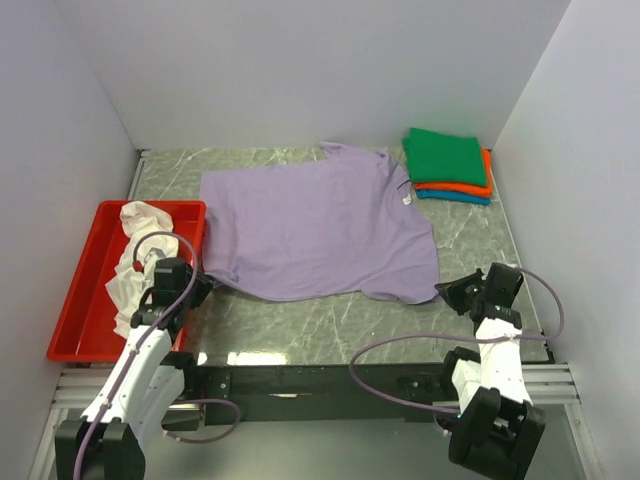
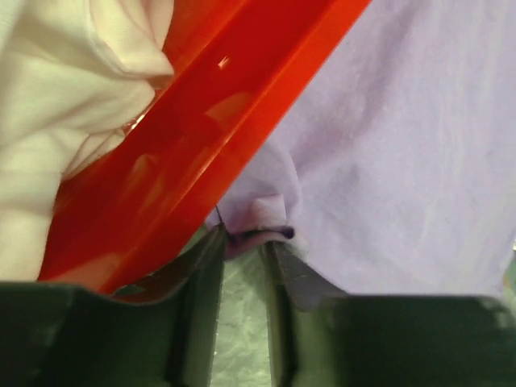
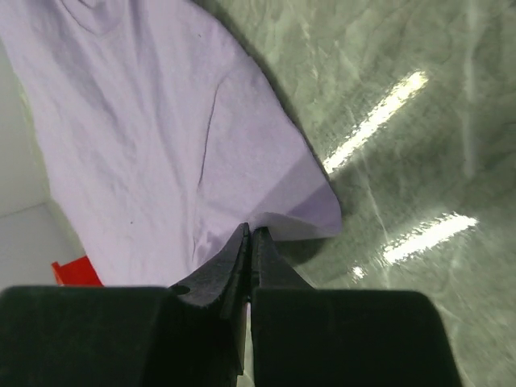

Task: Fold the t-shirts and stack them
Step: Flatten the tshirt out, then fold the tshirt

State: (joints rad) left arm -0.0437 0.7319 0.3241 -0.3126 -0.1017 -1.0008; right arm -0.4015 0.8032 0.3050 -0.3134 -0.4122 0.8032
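Observation:
The lavender t-shirt (image 1: 320,230) lies spread flat in the middle of the table. My right gripper (image 1: 447,293) is shut on its near right corner (image 3: 298,214), jaws pressed together at the tip (image 3: 251,232). At the shirt's near left corner, right beside the tray wall, my left gripper (image 1: 203,290) stands open; a rolled hem (image 2: 258,234) lies across its fingertips (image 2: 246,242), with bare table showing between the fingers. A crumpled white t-shirt (image 1: 135,270) sits in the red tray (image 1: 80,340). Folded green (image 1: 445,155), orange (image 1: 486,180) and teal (image 1: 455,197) t-shirts are stacked at the back right.
The red tray's slanted wall (image 2: 201,137) runs right along the left finger, with white cloth (image 2: 64,105) behind it. White walls close in the table on the left, back and right. Green marbled tabletop (image 1: 330,320) shows in front of the lavender shirt.

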